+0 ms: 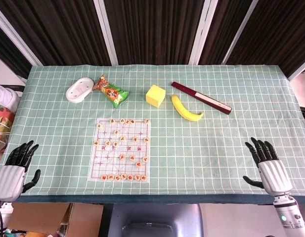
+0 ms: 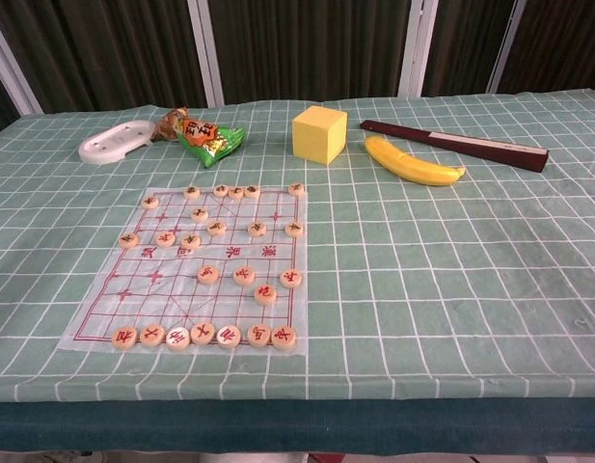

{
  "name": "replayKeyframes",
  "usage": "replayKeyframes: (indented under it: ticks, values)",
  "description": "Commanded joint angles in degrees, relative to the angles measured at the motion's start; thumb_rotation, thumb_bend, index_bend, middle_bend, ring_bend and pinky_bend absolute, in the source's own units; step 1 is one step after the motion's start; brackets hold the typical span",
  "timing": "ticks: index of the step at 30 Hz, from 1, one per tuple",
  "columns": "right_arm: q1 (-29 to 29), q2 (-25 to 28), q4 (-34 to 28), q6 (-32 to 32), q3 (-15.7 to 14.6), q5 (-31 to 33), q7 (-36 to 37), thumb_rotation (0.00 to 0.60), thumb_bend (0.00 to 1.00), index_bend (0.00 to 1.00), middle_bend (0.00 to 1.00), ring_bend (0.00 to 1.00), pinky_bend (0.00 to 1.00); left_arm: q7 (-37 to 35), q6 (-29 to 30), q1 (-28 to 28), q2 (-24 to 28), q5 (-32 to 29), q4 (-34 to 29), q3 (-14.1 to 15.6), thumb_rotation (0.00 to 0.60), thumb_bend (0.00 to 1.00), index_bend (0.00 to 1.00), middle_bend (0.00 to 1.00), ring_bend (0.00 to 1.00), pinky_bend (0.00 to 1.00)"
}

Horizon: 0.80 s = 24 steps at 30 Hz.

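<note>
My left hand [image 1: 15,168] hovers at the table's near left corner, fingers spread, holding nothing. My right hand [image 1: 267,164] stands at the near right edge, fingers apart and empty. Neither hand shows in the chest view. Between them lies a chess sheet [image 1: 104,163] [image 2: 114,294] with several round wooden pieces [image 1: 122,156] [image 2: 243,275] on it. Further back are a yellow cube [image 1: 155,95] [image 2: 318,133], a banana [image 1: 186,109] [image 2: 413,161], a dark folded fan [image 1: 200,97] [image 2: 456,143], a green snack packet [image 1: 112,93] [image 2: 206,136] and a white dish [image 1: 79,90] [image 2: 114,142].
A green checked cloth [image 1: 216,143] [image 2: 451,280] covers the table. Dark curtain panels with white posts [image 1: 105,29] stand behind it. Cardboard boxes [image 1: 53,219] sit on the floor below the left front edge.
</note>
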Motion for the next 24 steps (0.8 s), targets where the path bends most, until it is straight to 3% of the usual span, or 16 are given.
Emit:
replayKeyframes:
  ticks: [1, 7, 9, 10, 12, 14, 15, 17, 19, 24]
  values:
    - [0.0, 0.0, 0.0, 0.1, 0.0, -0.1, -0.1, 0.600, 0.19, 0.00, 0.00, 0.00, 0.00, 0.2, -0.5, -0.1, 0.1, -0.1, -0.2, 0.2, 0.600, 0.44, 0.00, 0.00, 0.00, 0.12]
    - [0.0, 0.3, -0.3, -0.3, -0.4, -0.4, 0.1, 0.600, 0.19, 0.00, 0.00, 0.00, 0.00, -1.7, -2.5, -1.8, -1.3, 0.9, 0.3, 0.2, 0.600, 0.44, 0.00, 0.00, 0.00, 0.13]
    - [0.0, 0.3, -0.3, -0.2, -0.4, -0.4, 0.2, 0.600, 0.19, 0.00, 0.00, 0.00, 0.00, -3.4, -3.1, -3.3, -3.9, 1.3, 2.9, -0.6, 0.600, 0.44, 0.00, 0.05, 0.07, 0.24]
    - [0.1, 0.3, -0.3, -0.3, -0.4, -0.4, 0.3, 0.600, 0.19, 0.00, 0.00, 0.00, 0.00, -3.9, -3.5, -4.1, -5.1, 1.5, 4.0, -1.1, 0.600, 0.44, 0.00, 0.11, 0.16, 0.36]
    - [0.2, 0.3, -0.3, -0.5, -0.4, -0.3, 0.5, 0.600, 0.19, 0.00, 0.00, 0.00, 0.00, -5.7, -4.2, -5.7, -8.0, 0.8, 6.2, -2.6, 0.600, 0.44, 0.01, 0.34, 0.46, 0.72]
    - [0.2, 0.3, -0.3, -0.7, -0.4, -0.3, 0.7, 0.600, 0.19, 0.00, 0.00, 0.00, 0.00, -6.4, -5.7, -7.5, -10.8, -0.1, 8.2, -3.9, 0.600, 0.44, 0.05, 0.58, 0.72, 0.93]
    - [0.2, 0.3, -0.3, -0.7, -0.5, -0.4, 0.7, 0.600, 0.19, 0.00, 0.00, 0.00, 0.00, -6.2, -7.2, -8.4, -11.5, -0.5, 8.8, -4.0, 0.600, 0.44, 0.07, 0.69, 0.83, 0.98]
    - [0.2, 0.3, -0.2, -0.6, -0.5, -0.4, 0.7, 0.600, 0.19, 0.00, 0.00, 0.00, 0.00, -5.8, -10.5, -10.2, -12.8, -2.2, 8.8, -4.7, 0.600, 0.44, 0.11, 0.85, 0.96, 1.00]
    - [0.3, 0.3, -0.1, -0.8, -0.5, -0.3, 0.7, 0.600, 0.19, 0.00, 0.00, 0.00, 0.00, -5.2, -12.6, -11.6, -14.8, -4.4, 8.8, -5.8, 0.600, 0.44, 0.18, 0.95, 1.00, 1.00]
    - [0.4, 0.3, -0.1, -1.1, -0.6, -0.3, 0.7, 0.600, 0.19, 0.00, 0.00, 0.00, 0.00, -0.4, -18.7, -15.2, -19.1, -10.3, 10.1, -8.2, 0.600, 0.44, 0.31, 1.00, 1.00, 1.00]
